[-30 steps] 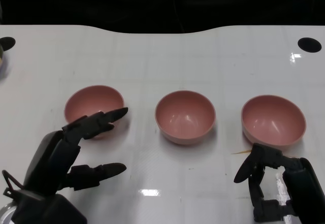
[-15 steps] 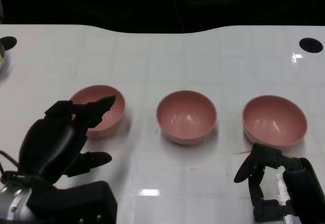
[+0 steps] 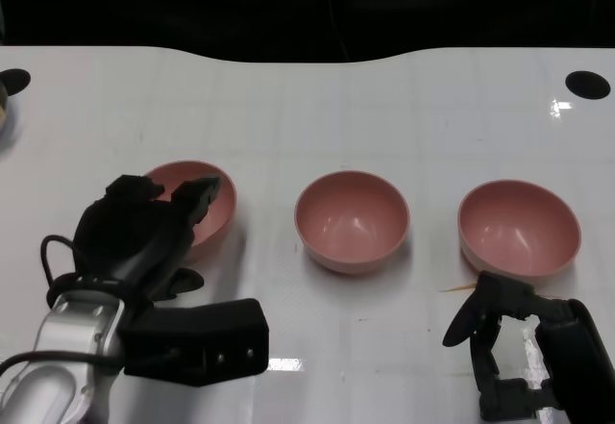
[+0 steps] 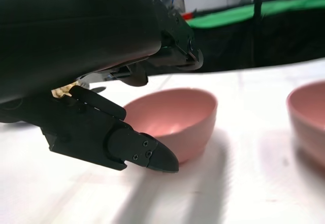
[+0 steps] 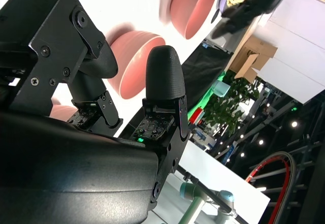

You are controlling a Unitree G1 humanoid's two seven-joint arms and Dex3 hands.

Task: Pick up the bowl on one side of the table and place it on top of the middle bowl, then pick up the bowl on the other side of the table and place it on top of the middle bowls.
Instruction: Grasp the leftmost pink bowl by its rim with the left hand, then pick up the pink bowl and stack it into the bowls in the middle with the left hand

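Right robot hand [image 3: 519, 347] idle at near edge, fingers loosely apart, holding nothing. Left robot hand [image 3: 144, 227] spread over near rim of left pink bowl [image 3: 207, 208], not clamped. Middle bowl [image 3: 352, 220] to its right on worktop [image 3: 288, 107].

Bright overhead light; glare patches on white table [image 3: 288, 364]; soft shadows; wrist views' backgrounds blurred.
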